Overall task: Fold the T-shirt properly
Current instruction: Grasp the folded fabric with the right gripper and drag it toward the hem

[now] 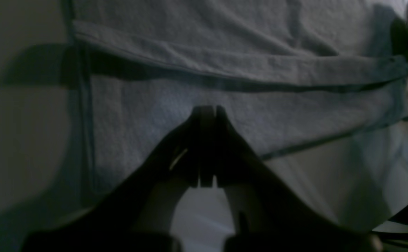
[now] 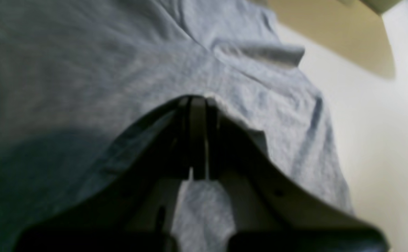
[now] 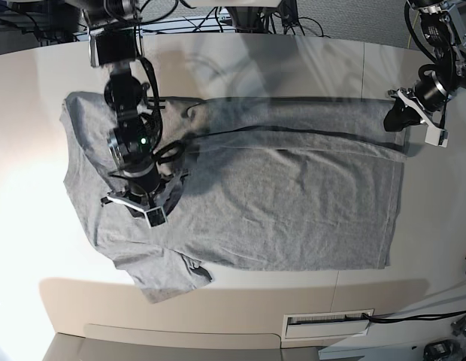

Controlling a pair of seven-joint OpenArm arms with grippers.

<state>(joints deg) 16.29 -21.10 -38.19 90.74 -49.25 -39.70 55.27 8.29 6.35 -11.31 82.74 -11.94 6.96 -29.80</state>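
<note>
My right gripper pinches the T-shirt shoulder; left gripper closed above the hem, holding nothing.

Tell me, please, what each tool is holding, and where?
Both tools look shut. Right tool seems to pinch the T-shirt near its shoulder; left tool holds nothing, above the cloth near the hem corner.

Bare table lies open below the T-shirt; cables crowd its far edge
</note>
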